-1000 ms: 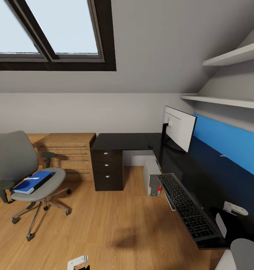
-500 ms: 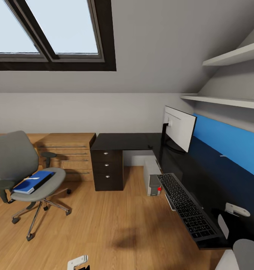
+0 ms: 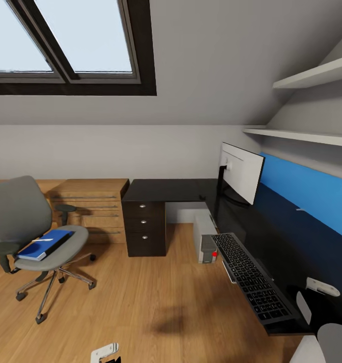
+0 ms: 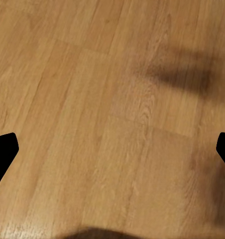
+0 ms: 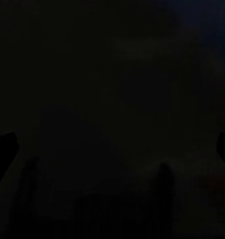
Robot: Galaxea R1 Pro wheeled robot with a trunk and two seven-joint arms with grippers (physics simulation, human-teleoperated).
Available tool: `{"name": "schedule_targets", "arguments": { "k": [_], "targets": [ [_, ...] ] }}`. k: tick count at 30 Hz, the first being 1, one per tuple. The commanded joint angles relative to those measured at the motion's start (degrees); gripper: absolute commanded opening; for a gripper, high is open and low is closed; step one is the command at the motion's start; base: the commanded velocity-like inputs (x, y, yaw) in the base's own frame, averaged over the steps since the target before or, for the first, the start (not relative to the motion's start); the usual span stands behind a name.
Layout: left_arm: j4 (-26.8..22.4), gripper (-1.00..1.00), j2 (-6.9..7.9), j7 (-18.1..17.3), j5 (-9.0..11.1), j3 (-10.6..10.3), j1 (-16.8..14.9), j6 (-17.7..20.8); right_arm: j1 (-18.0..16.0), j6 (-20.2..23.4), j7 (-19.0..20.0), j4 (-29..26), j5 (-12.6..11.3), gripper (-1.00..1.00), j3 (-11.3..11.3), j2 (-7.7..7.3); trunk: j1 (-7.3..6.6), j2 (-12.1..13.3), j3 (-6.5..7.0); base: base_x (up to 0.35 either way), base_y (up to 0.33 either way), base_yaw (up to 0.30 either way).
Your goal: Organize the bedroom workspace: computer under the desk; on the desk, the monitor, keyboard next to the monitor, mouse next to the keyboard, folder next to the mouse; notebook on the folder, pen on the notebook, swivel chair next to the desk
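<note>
The grey swivel chair point(image 3: 24, 222) stands on the floor left of the desk, with the blue folder point(image 3: 40, 246) on its seat. A thin white item lies on the folder; I cannot tell what it is. The monitor point(image 3: 241, 172) stands on the black desk point(image 3: 166, 190). The keyboard point(image 3: 254, 276) lies along the desk's front edge, partly overhanging it. The computer point(image 3: 205, 241) sits under the desk. My right gripper point(image 3: 312, 297) hovers open over the desk beside the keyboard's near end. My left gripper point(image 4: 112, 149) hangs open over bare floor. The mouse, notebook and pen are out of view.
A low oak chest point(image 3: 90, 206) stands against the wall between chair and desk. The desk's dark drawer unit point(image 3: 146, 228) sits below its left wing. Two white shelves point(image 3: 302, 135) jut out above the desk. Open wood floor point(image 3: 156, 297) lies between chair and desk.
My right gripper has slid a little nearer along the desk top. The chair, folder, keyboard and left gripper have stayed put.
</note>
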Motion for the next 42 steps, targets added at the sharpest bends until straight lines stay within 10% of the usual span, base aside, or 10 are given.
{"name": "schedule_targets", "arguments": {
  "k": [1, 32, 42],
  "targets": [
    [0.0, 1.0, -0.04, 0.0, 0.1, 0.3, 0.0, -0.2, 0.0, 0.4, 0.1, -0.1, 0.6, 1.0, -0.2, 0.0, 0.0, 0.0, -0.06, 0.0, 0.0, 0.0],
    [0.0, 1.0, -0.11, 0.0, 0.1, 0.3, 0.0, -0.2, 0.0, 0.4, 0.4, -0.1, 1.3, 1.0, 0.1, -0.25, 5.93, -10.9, -4.91, 0.0, 0.0, 0.0],
    [0.0, 1.0, -0.05, 0.0, 0.1, 0.3, 0.0, -0.2, 0.0, 0.1, 2.9, -0.2, 1.4, 1.0, 0.1, -0.75, 5.93, -10.9, -4.91, 0.0, 0.0, 0.0]
  ]
}}
